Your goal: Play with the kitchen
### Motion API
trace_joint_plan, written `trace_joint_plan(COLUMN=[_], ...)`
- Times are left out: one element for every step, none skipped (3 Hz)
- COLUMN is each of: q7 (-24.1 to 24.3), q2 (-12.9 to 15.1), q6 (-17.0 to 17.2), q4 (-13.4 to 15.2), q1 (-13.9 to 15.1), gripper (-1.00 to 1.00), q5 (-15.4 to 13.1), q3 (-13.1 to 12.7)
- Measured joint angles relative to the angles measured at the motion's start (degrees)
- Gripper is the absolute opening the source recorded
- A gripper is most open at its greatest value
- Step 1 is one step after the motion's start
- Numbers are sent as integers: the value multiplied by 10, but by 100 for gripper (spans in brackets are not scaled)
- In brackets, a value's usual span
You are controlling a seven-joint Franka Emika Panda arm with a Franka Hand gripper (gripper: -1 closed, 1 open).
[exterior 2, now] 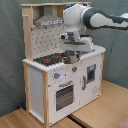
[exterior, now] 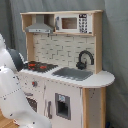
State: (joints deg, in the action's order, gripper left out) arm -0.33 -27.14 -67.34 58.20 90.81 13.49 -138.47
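We see the kitchen (exterior 2: pixel 65 75) standing upright on a wooden floor (exterior 2: pixel 100 107), its oven door facing the second exterior view's lower right. Our arm (exterior 2: pixel 100 19) reaches in from the second exterior view's right, and the gripper (exterior 2: pixel 73 56) hangs in front of the counter; we cannot tell whether its jaws are wide or narrow, or whether they touch anything. In the first exterior view the arm fills the left edge and hides the gripper. We judge the main risk to be a forward push jamming the fingers into the counter, or a sideways sweep catching the faucet (exterior: pixel 84 58) or hood (exterior 2: pixel 50 20) and tipping the toy.
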Motion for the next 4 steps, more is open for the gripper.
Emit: trace_joint_plan(q7=[37, 64, 88, 105], q2=[25, 58, 101, 139], q6=[38, 59, 63, 60], q4=[8, 33, 79, 124], q1=[-30, -57, -83, -100], gripper=[-100, -100, -100, -100], q5=[-24, -52, -86, -116], q3=[0, 0, 0, 0])
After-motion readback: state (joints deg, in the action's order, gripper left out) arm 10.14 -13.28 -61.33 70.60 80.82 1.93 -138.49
